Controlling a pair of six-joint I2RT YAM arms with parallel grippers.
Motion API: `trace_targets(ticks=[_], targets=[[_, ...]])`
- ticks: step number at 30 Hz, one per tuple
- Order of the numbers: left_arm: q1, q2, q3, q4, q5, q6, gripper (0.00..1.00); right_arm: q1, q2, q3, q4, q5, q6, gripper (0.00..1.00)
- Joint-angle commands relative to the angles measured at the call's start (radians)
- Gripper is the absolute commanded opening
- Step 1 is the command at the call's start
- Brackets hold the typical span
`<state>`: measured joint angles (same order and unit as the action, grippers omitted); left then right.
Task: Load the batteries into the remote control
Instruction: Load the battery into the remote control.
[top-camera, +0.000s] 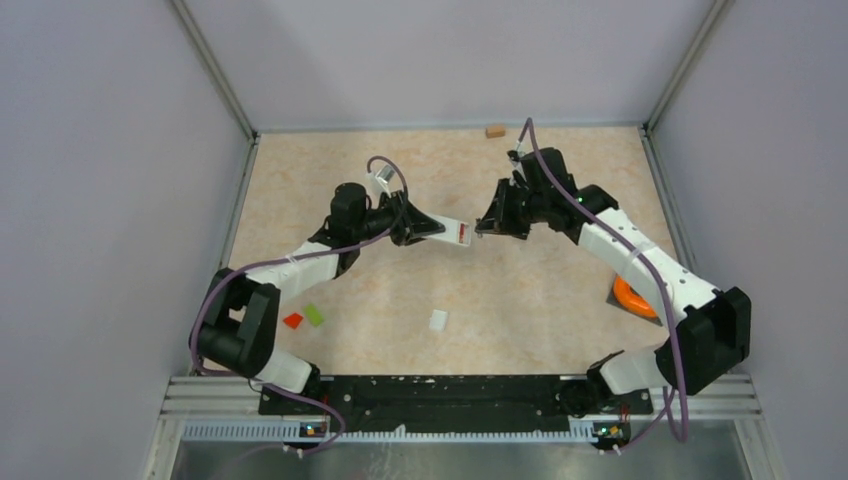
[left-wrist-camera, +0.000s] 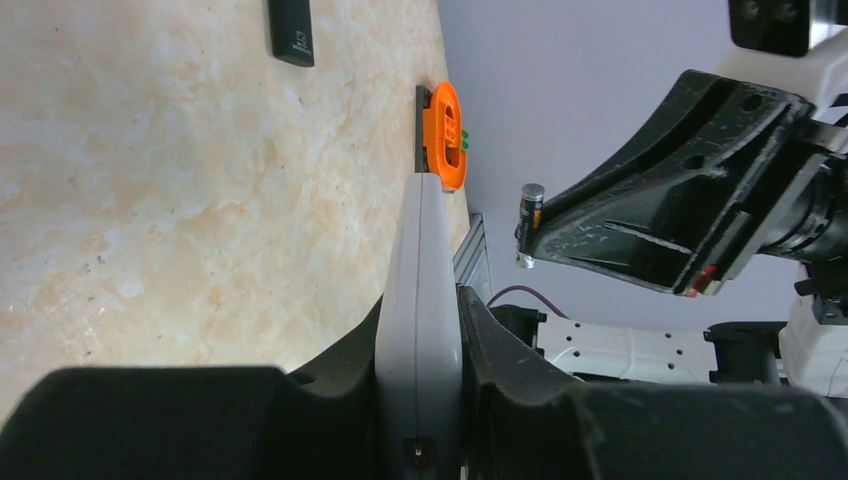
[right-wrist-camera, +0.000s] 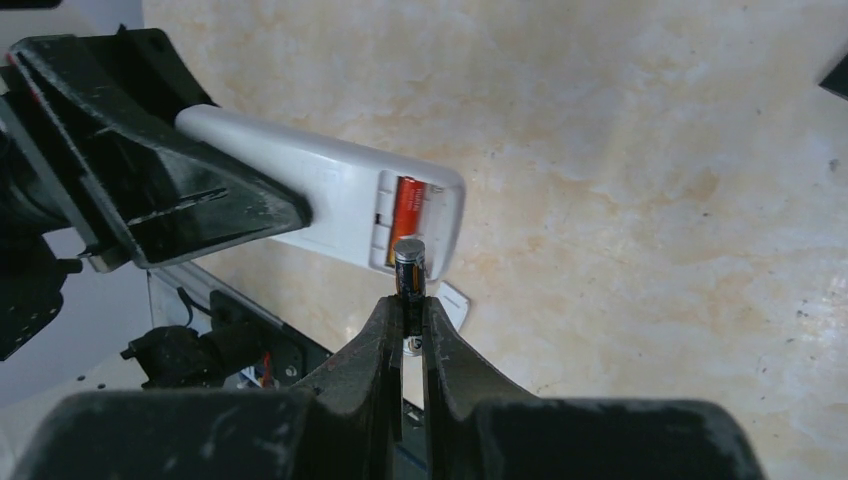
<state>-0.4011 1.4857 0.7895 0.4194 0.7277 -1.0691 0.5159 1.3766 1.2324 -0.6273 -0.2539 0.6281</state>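
Red block beside green block

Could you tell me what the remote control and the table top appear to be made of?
The remote control looks like matte white plastic: smooth moulded shell, rounded edges. The table top seems a laminate printed as beige marble: flat, mottled veining, faint sheen.

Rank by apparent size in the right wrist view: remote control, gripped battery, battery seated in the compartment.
Largest: remote control.
Then gripped battery and seated battery: they look alike, and the gripped one is nearer the camera, so no ranking.
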Motion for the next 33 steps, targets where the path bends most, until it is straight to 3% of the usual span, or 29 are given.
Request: trace_targets(ticks=[1, 21, 33], targets=[[-0.002, 0.028, -0.012, 0.107, 0.04, -0.039, 0.0, 0.033, 0.047, 0.075, -0.053, -0.049, -0.011, 0.0], [-0.002, 0.041, -0.019, 0.189, 0.056, -0.071, 0.0, 0.061, 0.136, 0.103, -0.064, -0.04, 0.056, 0.0], [-0.002, 0.038, -0.022, 0.191, 0.061, -0.075, 0.0, 0.061, 0.135, 0.057, 0.003, -0.002, 0.151, 0.12]])
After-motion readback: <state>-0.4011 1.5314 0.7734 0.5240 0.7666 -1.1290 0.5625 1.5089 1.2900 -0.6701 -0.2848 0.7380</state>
